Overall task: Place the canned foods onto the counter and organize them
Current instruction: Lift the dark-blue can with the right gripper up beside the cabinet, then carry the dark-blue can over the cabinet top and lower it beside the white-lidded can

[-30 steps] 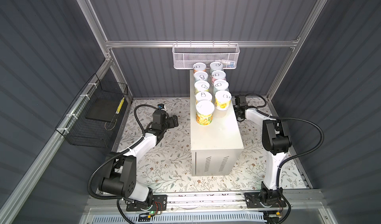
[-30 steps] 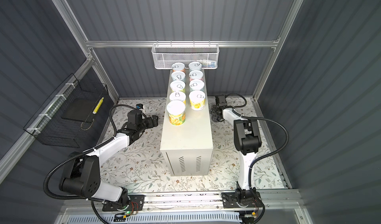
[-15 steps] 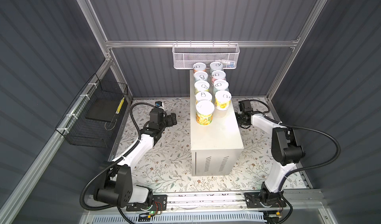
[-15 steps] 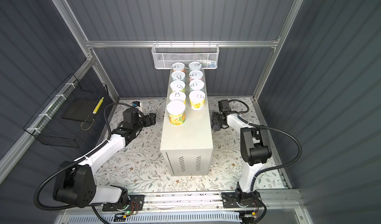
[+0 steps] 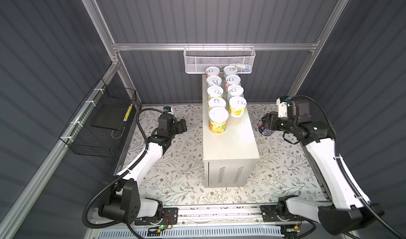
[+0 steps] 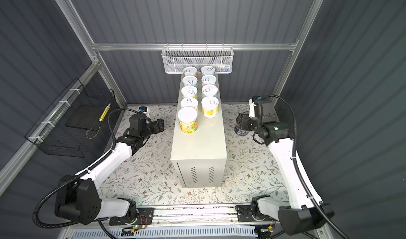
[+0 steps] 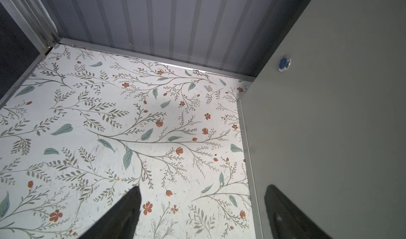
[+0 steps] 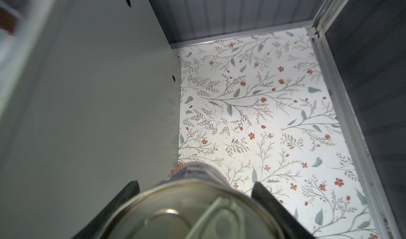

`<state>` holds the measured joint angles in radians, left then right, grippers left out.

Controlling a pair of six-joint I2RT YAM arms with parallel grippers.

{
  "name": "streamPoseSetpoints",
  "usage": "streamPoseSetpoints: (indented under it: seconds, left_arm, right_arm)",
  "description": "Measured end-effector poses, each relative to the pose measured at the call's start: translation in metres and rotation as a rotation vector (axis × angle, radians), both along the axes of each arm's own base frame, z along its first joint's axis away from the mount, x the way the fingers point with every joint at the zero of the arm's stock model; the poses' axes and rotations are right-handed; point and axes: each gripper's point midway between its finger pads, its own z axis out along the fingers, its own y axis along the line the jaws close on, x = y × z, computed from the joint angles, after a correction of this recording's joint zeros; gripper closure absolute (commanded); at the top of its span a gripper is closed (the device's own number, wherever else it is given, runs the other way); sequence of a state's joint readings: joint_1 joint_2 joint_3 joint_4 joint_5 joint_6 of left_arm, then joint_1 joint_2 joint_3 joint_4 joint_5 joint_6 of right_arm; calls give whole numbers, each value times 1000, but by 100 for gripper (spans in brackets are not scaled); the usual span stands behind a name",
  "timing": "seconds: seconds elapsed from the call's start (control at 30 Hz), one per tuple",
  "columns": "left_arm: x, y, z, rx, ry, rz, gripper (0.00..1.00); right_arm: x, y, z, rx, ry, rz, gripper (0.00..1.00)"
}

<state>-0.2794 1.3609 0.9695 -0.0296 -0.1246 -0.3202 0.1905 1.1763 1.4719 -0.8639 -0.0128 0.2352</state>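
Observation:
Several canned foods stand in two rows on the back half of the beige counter (image 5: 230,143) (image 6: 200,143), with a taller yellow-orange can (image 5: 218,120) at the front of the left row. My right gripper (image 5: 269,122) (image 6: 242,121) (image 8: 195,184) is shut on a dark-blue can (image 5: 264,130) (image 6: 240,131) (image 8: 193,205), held tilted above the floor beside the counter's right wall (image 8: 87,117). My left gripper (image 5: 182,125) (image 6: 160,124) (image 7: 202,187) is open and empty, low over the floor beside the counter's left wall (image 7: 329,139).
A white mesh basket (image 5: 219,59) hangs on the back rail just behind the rear cans. A black wire basket (image 5: 101,125) hangs on the left wall. The floral floor (image 5: 175,172) surrounds the counter, bounded by grey ribbed walls.
My right arm has swung its elbow outward and carried the dark-blue can a little away from the counter, toward the front. My left arm has moved a little; its gripper has hardly shifted.

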Motion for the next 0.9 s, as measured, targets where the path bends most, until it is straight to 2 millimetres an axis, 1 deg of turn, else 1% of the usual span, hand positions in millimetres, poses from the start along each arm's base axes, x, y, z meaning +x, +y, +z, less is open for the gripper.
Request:
streamPoseSetpoints:
  seconds: [0.1, 0.2, 0.3, 0.47, 0.57, 0.63, 0.8, 0.9]
  left_arm:
    - [0, -2, 0, -8, 3, -8, 12]
    - [-1, -3, 0, -11, 4, -14, 13]
    - [-1, -3, 0, -11, 4, -15, 13]
    - [-1, -4, 0, -14, 5, -21, 14]
    - [-3, -6, 0, -19, 8, -31, 14]
    - [-4, -7, 2, -22, 7, -37, 14]
    - [-8, -11, 7, -39, 3, -65, 15]
    - [-9, -16, 10, -52, 9, -91, 15]
  right_arm:
    - [-27, 6, 29, 1, -44, 50, 100]
    - [-47, 15, 56, -17, -61, 110, 100]
    - [-58, 23, 80, -30, -78, 162, 100]
    - [-70, 34, 106, -33, -81, 237, 100]
    - [-75, 45, 117, -16, -87, 292, 100]
    - [-78, 54, 121, -7, -90, 331, 100]
    - [-85, 87, 120, 12, -83, 443, 100]
    - [-83, 108, 119, 17, -83, 495, 100]
